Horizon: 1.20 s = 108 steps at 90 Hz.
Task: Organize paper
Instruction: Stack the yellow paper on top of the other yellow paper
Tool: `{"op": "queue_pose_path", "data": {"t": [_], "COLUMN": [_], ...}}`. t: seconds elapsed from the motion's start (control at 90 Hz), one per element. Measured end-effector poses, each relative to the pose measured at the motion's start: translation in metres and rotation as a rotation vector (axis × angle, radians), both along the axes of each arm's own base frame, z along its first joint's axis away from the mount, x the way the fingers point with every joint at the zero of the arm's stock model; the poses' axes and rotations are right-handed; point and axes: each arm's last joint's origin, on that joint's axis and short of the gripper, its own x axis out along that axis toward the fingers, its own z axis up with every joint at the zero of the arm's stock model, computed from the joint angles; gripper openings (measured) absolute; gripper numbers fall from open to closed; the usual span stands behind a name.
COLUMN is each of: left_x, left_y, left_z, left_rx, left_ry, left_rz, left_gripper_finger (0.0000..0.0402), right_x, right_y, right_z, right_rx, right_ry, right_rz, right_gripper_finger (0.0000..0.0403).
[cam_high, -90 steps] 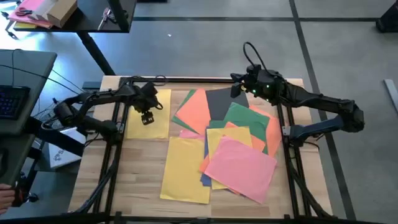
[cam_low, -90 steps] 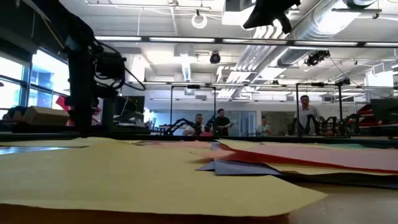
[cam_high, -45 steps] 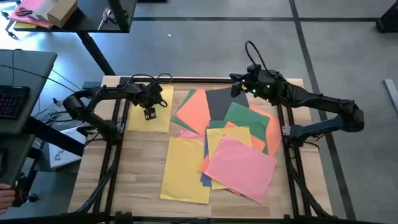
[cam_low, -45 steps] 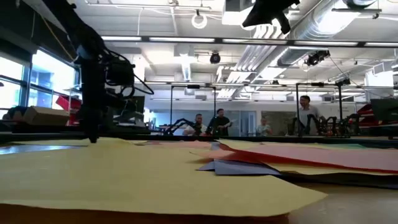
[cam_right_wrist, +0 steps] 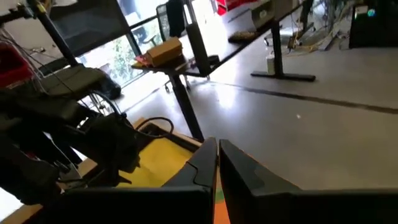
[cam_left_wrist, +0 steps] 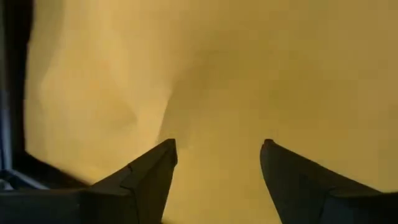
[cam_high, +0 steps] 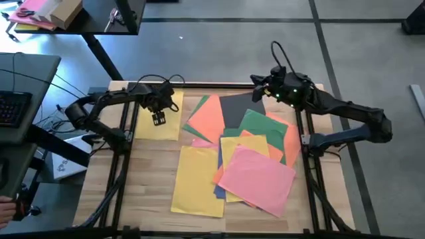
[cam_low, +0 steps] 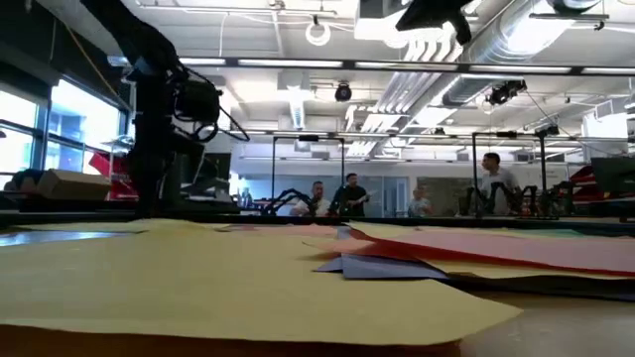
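Paper is lying in overlapping coloured sheets on the table. Left gripper is hovering over a separate yellow sheet, fingers spread apart. Right gripper is waiting above the dark grey sheet, fingers pressed together.

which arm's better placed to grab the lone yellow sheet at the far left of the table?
Left, probably. The left claw is open and hangs directly over that yellow sheet; its wrist view is filled with yellow. The right claw is shut, raised at the table's far edge by the dark grey sheet.
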Motion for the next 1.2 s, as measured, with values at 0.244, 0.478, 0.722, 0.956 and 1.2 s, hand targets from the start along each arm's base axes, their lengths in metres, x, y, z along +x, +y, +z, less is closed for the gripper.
{"op": "queue_pose_path", "data": {"t": [0.244, 0.478, 0.722, 0.956, 1.2], "left_x": [0.027, 0.050, 0.063, 0.066, 0.071], "left_y": [-0.035, -0.087, -0.140, -0.193, -0.245], "left_z": [0.050, 0.058, 0.054, 0.054, 0.045], "left_rx": [-0.004, -0.035, -0.080, -0.104, -0.117], "left_ry": [-0.177, -0.235, -0.259, -0.329, -0.404], "left_rz": [-0.225, -0.382, -0.371, -0.344, -0.426], "left_gripper_finger": [0.0212, 0.0193, 0.0188, 0.0188, 0.0188], "right_x": [-0.011, -0.011, -0.011, -0.010, -0.009], "right_y": [0.001, 0.001, 0.006, 0.013, 0.024], "right_z": [0.007, 0.001, -0.007, -0.012, -0.016], "right_rx": [-0.108, -0.114, -0.076, -0.071, -0.119], "right_ry": [0.055, 0.135, 0.207, 0.266, 0.351], "right_rz": [-0.050, -0.071, 0.035, 0.094, 0.203], "right_gripper_finger": [0.0000, 0.0000, 0.0000, 0.0000, 0.0000]}}
